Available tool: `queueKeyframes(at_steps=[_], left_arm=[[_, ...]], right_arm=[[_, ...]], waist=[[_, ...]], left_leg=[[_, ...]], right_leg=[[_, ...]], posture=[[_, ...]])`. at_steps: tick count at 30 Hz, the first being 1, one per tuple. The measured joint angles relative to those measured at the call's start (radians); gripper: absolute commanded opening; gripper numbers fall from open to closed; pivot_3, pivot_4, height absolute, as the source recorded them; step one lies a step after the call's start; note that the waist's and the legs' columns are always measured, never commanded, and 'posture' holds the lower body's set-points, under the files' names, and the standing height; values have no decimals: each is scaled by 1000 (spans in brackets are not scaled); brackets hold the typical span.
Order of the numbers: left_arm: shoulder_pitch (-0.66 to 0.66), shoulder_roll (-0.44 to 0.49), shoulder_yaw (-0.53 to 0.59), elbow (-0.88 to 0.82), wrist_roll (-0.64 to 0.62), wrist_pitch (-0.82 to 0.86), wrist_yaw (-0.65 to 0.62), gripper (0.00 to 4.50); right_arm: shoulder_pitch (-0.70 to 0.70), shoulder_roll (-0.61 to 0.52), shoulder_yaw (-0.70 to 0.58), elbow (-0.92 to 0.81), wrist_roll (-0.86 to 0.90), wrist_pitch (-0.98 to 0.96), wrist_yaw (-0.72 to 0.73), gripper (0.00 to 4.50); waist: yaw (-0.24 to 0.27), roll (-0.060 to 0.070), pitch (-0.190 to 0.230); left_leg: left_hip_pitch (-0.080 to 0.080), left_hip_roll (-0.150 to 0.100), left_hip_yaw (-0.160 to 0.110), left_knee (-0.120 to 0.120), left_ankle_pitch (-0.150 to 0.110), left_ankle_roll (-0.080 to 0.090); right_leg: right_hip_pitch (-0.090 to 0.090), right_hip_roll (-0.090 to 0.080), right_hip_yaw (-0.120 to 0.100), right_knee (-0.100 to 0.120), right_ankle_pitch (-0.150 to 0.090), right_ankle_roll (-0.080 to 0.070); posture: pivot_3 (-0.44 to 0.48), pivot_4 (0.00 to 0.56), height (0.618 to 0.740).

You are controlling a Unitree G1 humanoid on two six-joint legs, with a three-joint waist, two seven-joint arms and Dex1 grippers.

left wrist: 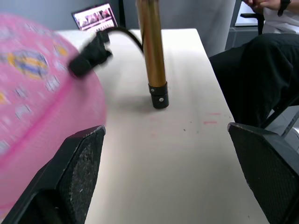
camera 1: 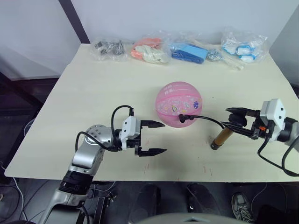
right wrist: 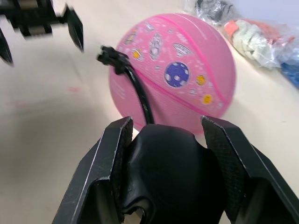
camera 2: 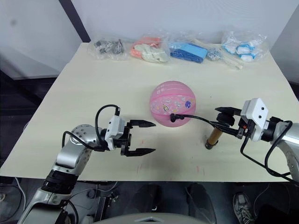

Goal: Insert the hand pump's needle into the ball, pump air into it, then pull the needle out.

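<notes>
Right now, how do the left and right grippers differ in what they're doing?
The left gripper has its jaws spread wide and holds nothing; the right gripper is closed on the hand pump, gripping its black handle.

The left gripper sits close beside the ball without touching it; the right gripper is farther off, joined to the ball only through the pump's hose.

Both hover low over the table, pointing toward the ball.

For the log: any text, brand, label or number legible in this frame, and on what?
None can be read.
Pink rubber ball: small cartoon prints and pale marks, too small and blurred to read as words.
Clear plastic bags at the table's far edge: no legible labels.
Laptop screen in the background of the left wrist view: lit content, too blurred to read.
Bronze-gold hand pump: no marking visible.
</notes>
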Motion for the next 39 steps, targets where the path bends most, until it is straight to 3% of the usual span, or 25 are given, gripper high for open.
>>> queueKeyframes(at_steps=[6,14,20,29,30,32,34,39], left_arm=[[-4,33,32,-34,-44,35,-1,4491],[-33,38,36,-36,-64,49,4,4491],[-53,36,36,-46,-78,63,16,4491],[-66,36,35,-46,-79,65,23,4491],[-69,35,35,-46,-79,65,23,4500],[-74,35,35,-46,-79,65,22,4500],[-75,36,35,-46,-78,65,22,4500],[-78,36,35,-43,-78,63,20,4500]], right_arm=[[-67,-48,-22,56,-58,-88,42,2022],[-105,-23,46,233,-325,-490,25,2022],[-65,52,84,321,-493,-742,-107,2022],[20,92,91,277,-468,-757,-170,2022],[26,92,92,267,-445,-737,-165,2697],[37,91,104,251,-402,-704,-140,3318],[64,93,142,242,-367,-670,-108,4313],[99,91,163,174,-218,-564,-31,4418]], waist=[[-4,1,2],[-4,1,2],[-5,1,2],[-6,0,2],[-6,0,2],[-6,0,2],[-6,1,2],[-6,1,2]], left_leg=[[0,0,1,0,0,0],[0,0,1,0,3,-4],[1,0,3,0,3,-5],[2,0,3,1,3,-5],[2,0,2,1,3,-5],[2,0,2,0,3,-5],[2,0,3,0,3,-5],[2,0,3,1,2,-3]], right_leg=[[0,0,0,0,0,0],[0,0,0,0,0,0],[-1,0,2,1,0,0],[0,1,3,3,0,0],[0,1,3,3,0,0],[0,1,3,3,0,0],[0,1,3,3,0,0],[0,1,4,3,0,0]], posture=[[0,150,736],[0,150,736],[0,150,736],[0,150,736],[0,150,736],[0,150,736],[0,150,736],[0,150,736]])
